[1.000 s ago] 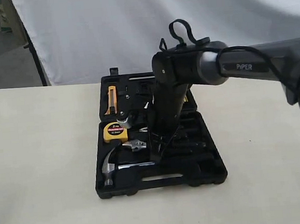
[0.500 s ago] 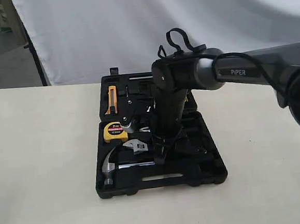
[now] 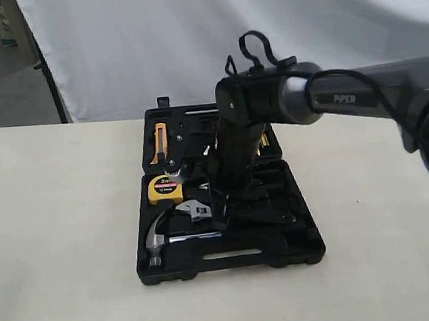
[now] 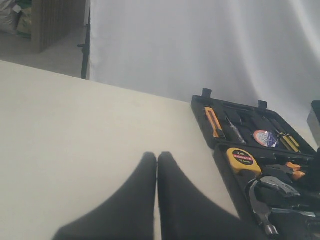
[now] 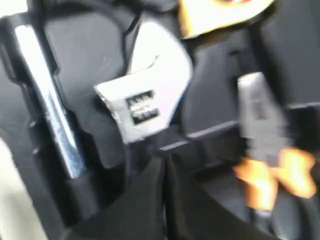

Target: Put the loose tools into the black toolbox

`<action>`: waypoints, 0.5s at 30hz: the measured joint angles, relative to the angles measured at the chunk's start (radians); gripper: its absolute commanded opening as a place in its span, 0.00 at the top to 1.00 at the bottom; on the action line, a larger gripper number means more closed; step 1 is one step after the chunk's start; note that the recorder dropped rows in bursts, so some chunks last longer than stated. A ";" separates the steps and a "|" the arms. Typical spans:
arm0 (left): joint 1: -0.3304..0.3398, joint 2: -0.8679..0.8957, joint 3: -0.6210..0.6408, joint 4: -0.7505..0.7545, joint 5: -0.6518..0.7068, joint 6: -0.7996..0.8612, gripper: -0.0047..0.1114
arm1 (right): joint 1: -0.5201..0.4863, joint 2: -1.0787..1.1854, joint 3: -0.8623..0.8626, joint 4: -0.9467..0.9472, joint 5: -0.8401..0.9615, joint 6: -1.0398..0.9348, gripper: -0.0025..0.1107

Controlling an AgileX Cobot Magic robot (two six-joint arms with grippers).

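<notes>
The black toolbox (image 3: pixel 281 255) lies open on the table. In its near half rest the claw hammer (image 3: pixel 155 238) and the adjustable wrench (image 3: pixel 194 208). My right gripper (image 3: pixel 220 221) hangs shut low over that half, right beside the wrench. Close up, the right gripper (image 5: pixel 165 159) has its fingers pressed together just short of the wrench head (image 5: pixel 150 100), with the hammer shaft (image 5: pixel 50 110) alongside. The tape roll (image 4: pixel 265 138) sits in the far half. My left gripper (image 4: pixel 157 156) is shut over bare table, off to the side of the toolbox (image 4: pixel 201 106).
A yellow tape measure (image 3: pixel 163 188) and orange-handled pliers (image 5: pixel 267 172) lie in the near half. A yellow utility knife (image 4: pixel 214 121) and screwdrivers fill the far half. A white backdrop hangs behind the table (image 3: pixel 57 240).
The right arm's wrist dipped and came back, and its gripper tip ended slightly further left. The wrench head shifted a little; the hammer stayed put.
</notes>
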 measured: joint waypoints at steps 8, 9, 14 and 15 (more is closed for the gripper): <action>0.000 0.000 0.000 0.000 0.000 0.000 0.95 | 0.003 0.050 -0.030 -0.034 0.036 0.089 0.98; 0.000 0.000 0.000 0.000 0.000 0.000 0.95 | 0.003 0.046 -0.030 -0.044 0.036 0.107 0.98; 0.000 0.000 0.000 0.000 0.000 0.000 0.95 | 0.011 0.004 -0.012 -0.106 0.018 0.205 0.98; 0.000 0.000 0.000 0.000 0.000 0.000 0.95 | 0.011 -0.006 -0.005 -0.121 0.021 0.212 0.98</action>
